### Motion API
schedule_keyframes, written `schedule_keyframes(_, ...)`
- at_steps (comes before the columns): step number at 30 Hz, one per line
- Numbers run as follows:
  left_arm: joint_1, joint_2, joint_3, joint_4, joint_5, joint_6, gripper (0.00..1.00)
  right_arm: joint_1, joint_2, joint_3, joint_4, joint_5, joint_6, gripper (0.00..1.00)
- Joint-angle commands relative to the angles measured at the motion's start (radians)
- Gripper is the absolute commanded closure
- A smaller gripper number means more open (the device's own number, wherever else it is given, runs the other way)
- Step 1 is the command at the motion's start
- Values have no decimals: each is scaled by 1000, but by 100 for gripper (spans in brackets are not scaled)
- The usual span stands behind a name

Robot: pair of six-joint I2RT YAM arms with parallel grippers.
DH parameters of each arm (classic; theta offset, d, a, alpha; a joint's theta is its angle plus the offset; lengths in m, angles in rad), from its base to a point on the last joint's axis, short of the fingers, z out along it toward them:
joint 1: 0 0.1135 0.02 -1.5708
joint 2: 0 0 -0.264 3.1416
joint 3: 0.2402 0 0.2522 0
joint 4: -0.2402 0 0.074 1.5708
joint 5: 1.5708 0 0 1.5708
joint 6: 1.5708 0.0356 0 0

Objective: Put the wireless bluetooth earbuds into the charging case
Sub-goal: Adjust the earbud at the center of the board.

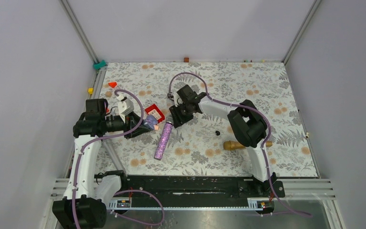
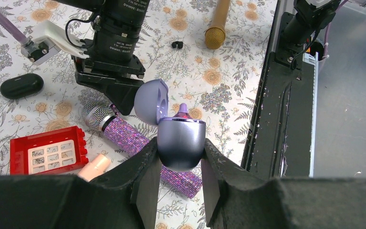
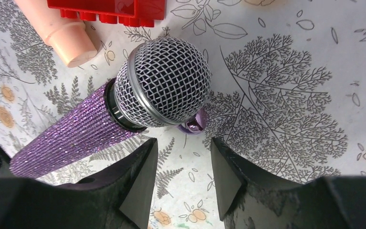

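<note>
My left gripper (image 2: 181, 145) is shut on the body of the purple charging case (image 2: 181, 143), held above the table. Its lid (image 2: 150, 100) is swung open to the left. A purple earbud tip (image 2: 183, 109) sticks up from the case's open top. In the top view the case (image 1: 148, 121) sits at the left gripper (image 1: 145, 125). A second glossy purple earbud (image 3: 194, 125) lies on the table against the silver mesh head of a microphone (image 3: 164, 83), just beyond my right gripper (image 3: 183, 143). The right gripper (image 1: 176, 118) is open, with only table between its fingers.
The purple glitter microphone (image 1: 163, 141) lies diagonally at the centre, under the case. A red block (image 1: 155, 113) and a peach tube (image 2: 94, 167) lie beside it. A black oval capsule (image 2: 21, 86), a tiny black piece (image 1: 218, 133) and a gold microphone (image 1: 240, 144) also lie on the table.
</note>
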Motion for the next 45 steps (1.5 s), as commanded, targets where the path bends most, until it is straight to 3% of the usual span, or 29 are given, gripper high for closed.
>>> schedule_keyframes(1, 10, -2, -6, 19, 53, 30, 100, 24, -64, -9, 45, 64, -134, 48)
schedule_keyframes(12, 21, -12, -12, 20, 59, 31, 100, 40, -29, 35, 37, 154, -239, 51)
schedule_keyframes(45, 32, -26, -19, 20, 73, 34, 100, 68, 36, 105, 21, 149, -209, 65)
